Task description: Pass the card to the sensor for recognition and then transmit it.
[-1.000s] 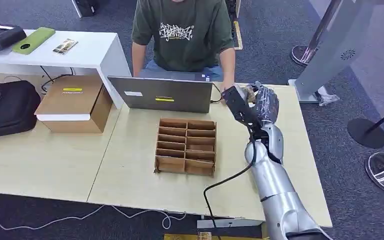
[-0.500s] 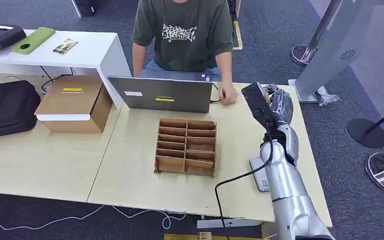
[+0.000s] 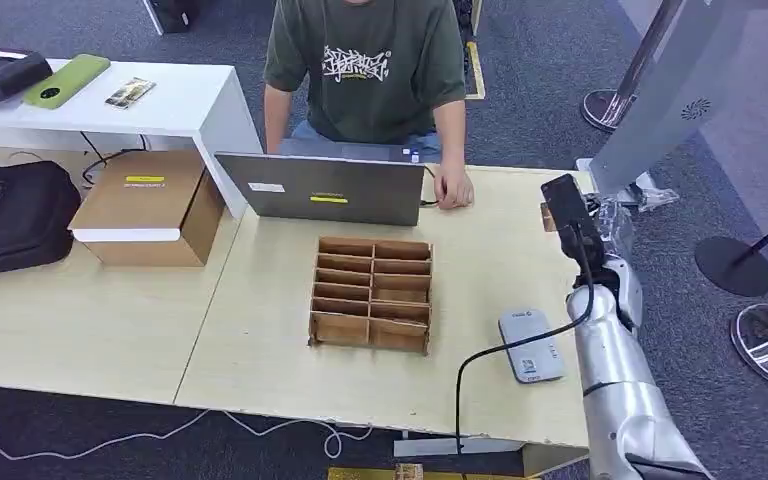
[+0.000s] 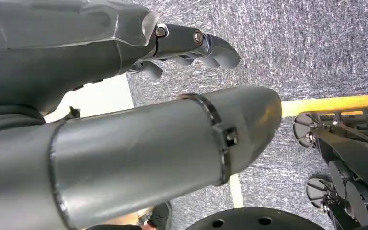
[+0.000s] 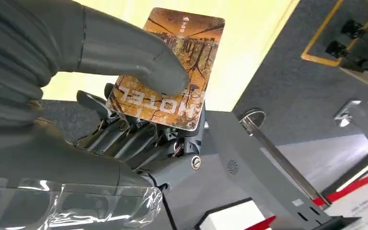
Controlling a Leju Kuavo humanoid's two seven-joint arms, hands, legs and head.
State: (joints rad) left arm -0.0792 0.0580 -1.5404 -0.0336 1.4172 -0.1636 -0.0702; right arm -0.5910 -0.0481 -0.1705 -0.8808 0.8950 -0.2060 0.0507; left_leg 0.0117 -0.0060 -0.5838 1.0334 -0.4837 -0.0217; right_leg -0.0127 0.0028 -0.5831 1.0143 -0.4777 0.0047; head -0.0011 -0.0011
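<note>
Since the right hand only has the card pinched between its thumb and the fingers behind it, I'd worry it slips or twists on the way down to the sensor, and a skewed card might not read. From where I'm standing, the hand hangs off the tabletop edge at about 2 o'clock from the sensor, well apart from it. The card sticks out past the fingertips. The left hand hangs with fingers extended, holding nothing.

card: thumb covers part of print; person: head cut off
</note>
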